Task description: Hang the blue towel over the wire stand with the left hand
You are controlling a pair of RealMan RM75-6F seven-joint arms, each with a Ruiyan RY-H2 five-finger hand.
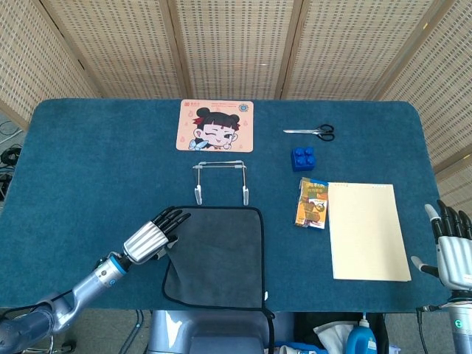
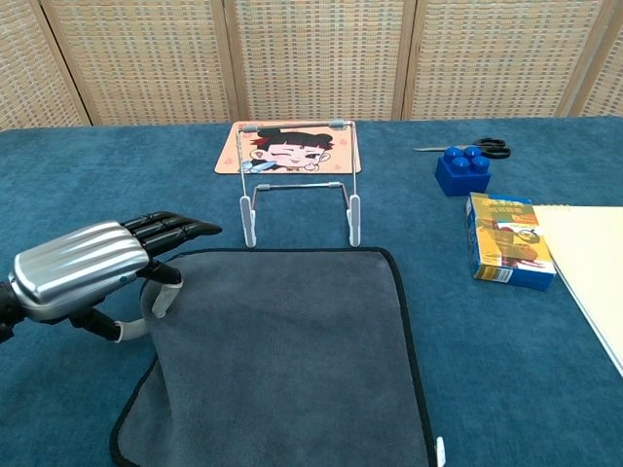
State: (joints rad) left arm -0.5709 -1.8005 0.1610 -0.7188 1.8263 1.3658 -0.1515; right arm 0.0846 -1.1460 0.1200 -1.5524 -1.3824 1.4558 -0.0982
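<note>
You have a blue-covered table (image 1: 88, 147). At 12 o'clock from its centre lies a pink cartoon mat (image 1: 214, 125), flat. Toward 1 o'clock, black-handled scissors (image 1: 311, 132) lie closed as far as you can see. A blue toy brick (image 1: 303, 157) sits just below them. At 3 o'clock: a small orange-and-blue box (image 1: 312, 203) touching the left edge of a cream paper pad (image 1: 367, 231).

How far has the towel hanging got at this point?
Done: nothing hung yet; the wire stand is bare. In hand: the left hand is at the far part of the left edge of the towel, whose left corner looks slightly lifted and bunched against the fingers; a firm grip cannot be confirmed. Left: raise the towel and drape it over the stand's top bar. The right hand rests open at the table's far right.
</note>
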